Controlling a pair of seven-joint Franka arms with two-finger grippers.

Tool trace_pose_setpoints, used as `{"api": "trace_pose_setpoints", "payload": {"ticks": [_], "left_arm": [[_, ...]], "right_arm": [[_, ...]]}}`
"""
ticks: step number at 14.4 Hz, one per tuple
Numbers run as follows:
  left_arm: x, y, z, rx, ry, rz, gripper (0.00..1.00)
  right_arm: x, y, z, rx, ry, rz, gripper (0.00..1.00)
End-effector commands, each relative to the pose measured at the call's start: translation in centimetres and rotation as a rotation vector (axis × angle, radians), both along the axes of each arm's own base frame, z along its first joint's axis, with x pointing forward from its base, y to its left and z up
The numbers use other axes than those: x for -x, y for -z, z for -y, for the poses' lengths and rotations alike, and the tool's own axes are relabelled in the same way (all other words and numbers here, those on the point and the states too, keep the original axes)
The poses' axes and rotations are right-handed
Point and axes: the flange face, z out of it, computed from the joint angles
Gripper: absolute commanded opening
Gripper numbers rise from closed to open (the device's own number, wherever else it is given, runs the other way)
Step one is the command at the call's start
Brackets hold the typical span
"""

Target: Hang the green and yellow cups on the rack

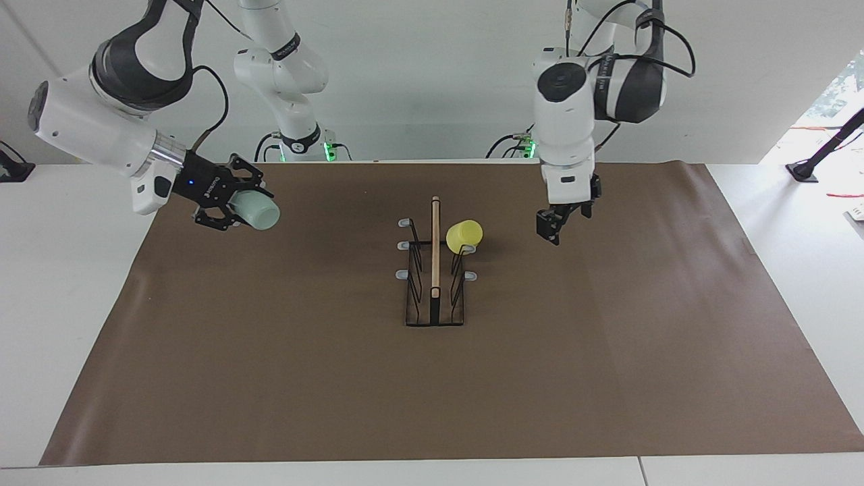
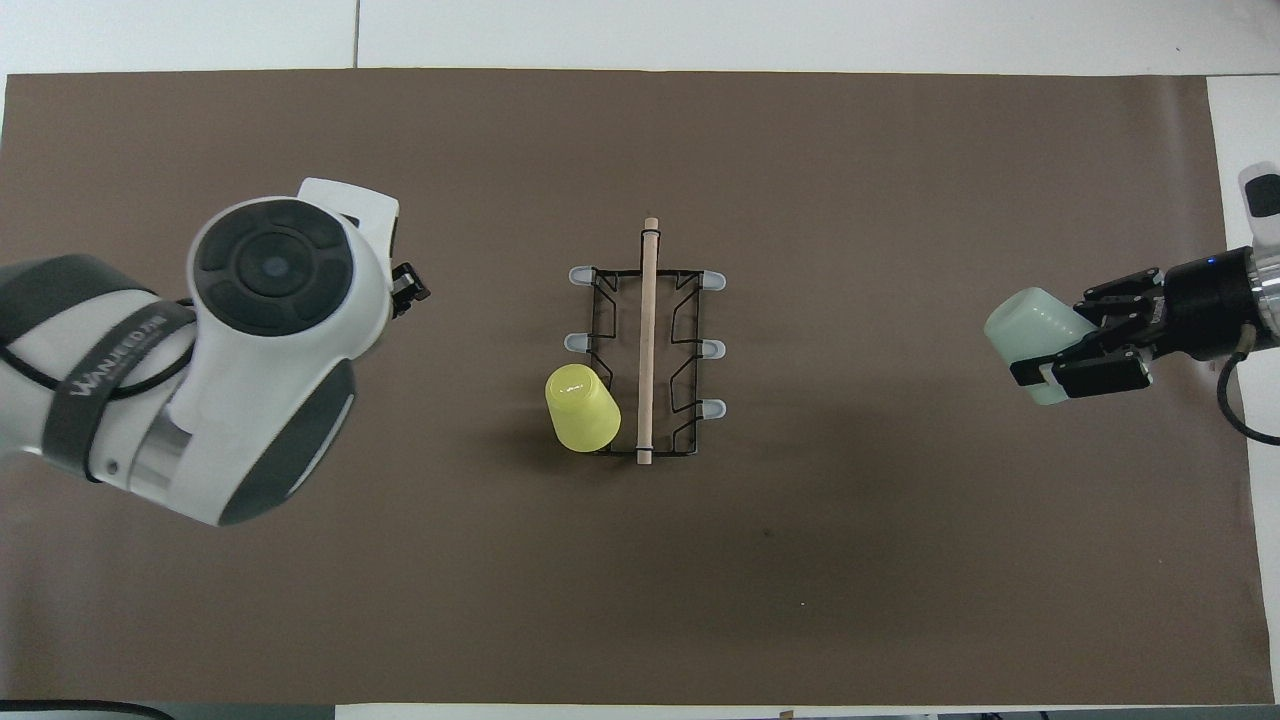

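Observation:
The black wire rack (image 1: 435, 297) (image 2: 648, 340) with its wooden bar stands mid-mat. A yellow cup (image 1: 464, 235) (image 2: 581, 408) hangs mouth-down on the prong nearest the robots, on the left arm's side. No gripper touches it. My left gripper (image 1: 552, 235) (image 2: 408, 288) hangs open and empty over the mat, between the rack and the left arm's end. My right gripper (image 1: 237, 206) (image 2: 1065, 345) is shut on the pale green cup (image 1: 256, 210) (image 2: 1025, 330). It holds the cup on its side in the air over the mat's edge at the right arm's end, pointing toward the rack.
A brown mat (image 1: 607, 378) (image 2: 900, 150) covers most of the white table (image 1: 67, 324). The rack's other prongs (image 1: 403, 246) (image 2: 712, 347) carry nothing. A small black stand (image 1: 803, 172) sits off the mat at the left arm's end.

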Motion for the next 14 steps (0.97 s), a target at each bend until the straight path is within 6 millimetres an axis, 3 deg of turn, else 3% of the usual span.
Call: {"api": "trace_pose_setpoints", "payload": {"ticks": [1,3,4,6,8,12,14], "left_arm": [[-0.5,-1.0,-5.6,0.095,0.145,-0.062,1.00],[-1.4,-2.0,-9.1,0.149,0.202,-0.070,1.00],[-1.9,-2.7,-10.4,0.174,0.229,-0.067,1.00],[-2.6,-4.1,-13.2,0.212,0.264,-0.051,1.00],[-3.1,-5.7,-14.6,0.223,0.267,-0.041,1.00],[-2.8,-9.1,-16.6,0.220,0.312,-0.075,1.00],[-3.0,-9.7,-17.2,0.224,0.334,-0.111,1.00]], "right_arm": [[1.6,0.8,-3.3,-0.164,0.056,0.032,0.00],[2.0,1.7,-5.5,-0.297,0.123,0.071,0.00],[2.7,2.1,-7.5,-0.376,0.150,0.080,0.00],[4.1,4.7,-11.0,-0.529,0.180,0.136,0.00],[4.4,7.3,-13.6,-0.613,0.134,0.245,0.00],[5.4,9.0,-16.5,-0.643,0.114,0.409,0.00],[6.2,11.4,-18.1,-0.690,0.129,0.461,0.00]]}}
